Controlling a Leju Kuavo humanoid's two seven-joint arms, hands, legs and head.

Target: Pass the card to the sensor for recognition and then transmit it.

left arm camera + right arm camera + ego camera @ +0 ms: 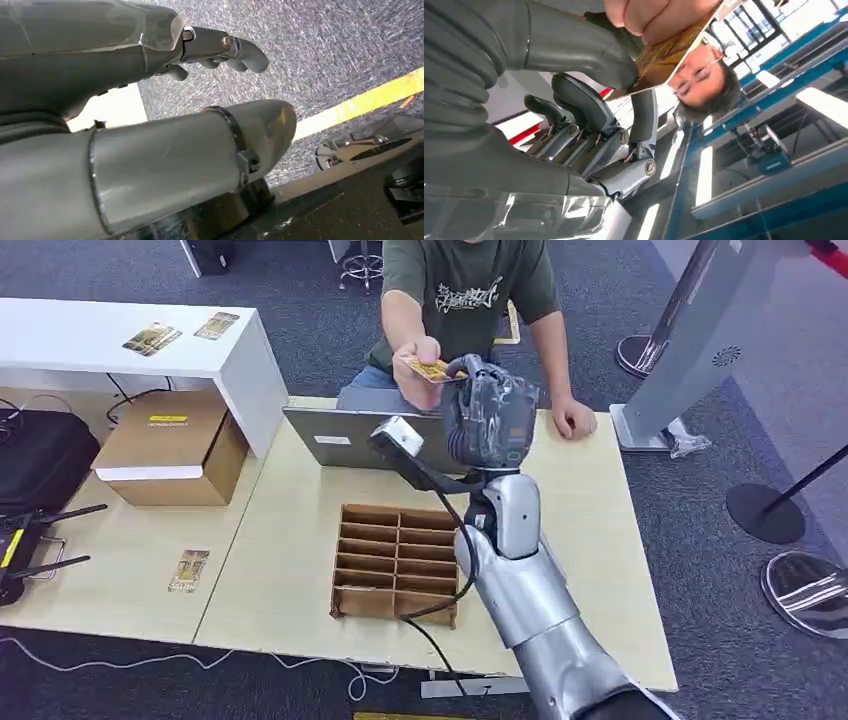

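Broadly, the pale wooden table spreads beneath and behind the raised right hand, with grey carpet around it. Beyond that hand, across the table's far edge, sits a person in a dark green printed T-shirt, one of their hands flat on the tabletop just to the outer side of the robot's hand. Below the right hand, along the silver forearm, lies a brown cardboard divider tray of small open cells. Just in front of the hand stands an open grey laptop, its lid back facing the robot. Farther off toward the left-arm side rests a brown cardboard box with a yellow label, and near the table's front edge a small printed card lying flat.

The right hand is lifted toward the person, its dark fingers curled upward and its thick grey thumb pressed along the golden-brown rectangular card. That card sits at the hand's fingertips, pinched between thumb and fingers (the wrist view shows this closely), while the person's hand grips its far end too, so both hold it at once.

The left hand hangs beside the robot above the carpet and a yellow floor stripe, fingers loosely bent and apart, with nothing in them.
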